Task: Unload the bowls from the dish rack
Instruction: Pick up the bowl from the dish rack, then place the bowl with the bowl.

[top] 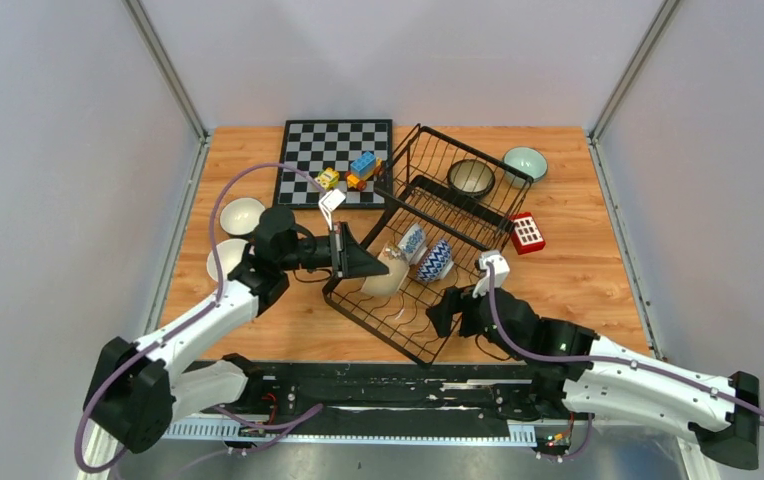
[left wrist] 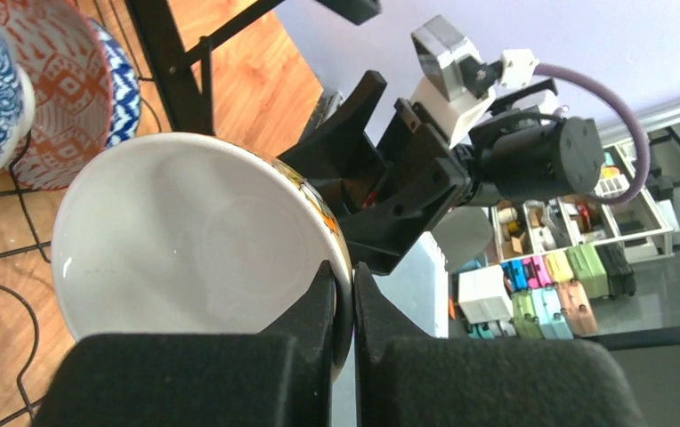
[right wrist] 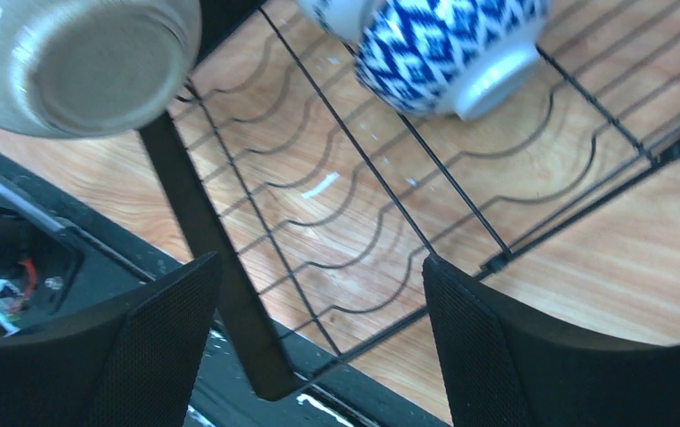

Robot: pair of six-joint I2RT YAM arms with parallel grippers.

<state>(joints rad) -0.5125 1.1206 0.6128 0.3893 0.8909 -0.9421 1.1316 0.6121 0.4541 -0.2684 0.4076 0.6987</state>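
The black wire dish rack (top: 458, 215) sits skewed in the middle of the table. My left gripper (top: 378, 262) (left wrist: 344, 307) is shut on the rim of a beige bowl with a white inside (top: 386, 280) (left wrist: 194, 240), over the rack's near-left part. Two blue-and-white patterned bowls (top: 413, 240) (top: 436, 260) lie in the rack beside it, and a dark bowl (top: 471, 178) sits in its far section. My right gripper (top: 442, 312) (right wrist: 319, 276) is open at the rack's near corner (right wrist: 221, 267), holding nothing. The right wrist view shows the beige bowl's underside (right wrist: 78, 62) and a patterned bowl (right wrist: 443, 49).
Two white-inside bowls (top: 242, 215) (top: 226, 258) stand on the table left of the rack, and a mint bowl (top: 525, 162) stands at the back right. A chessboard (top: 308, 150) with toy blocks (top: 363, 168) lies behind the rack. A red block (top: 526, 232) lies to its right.
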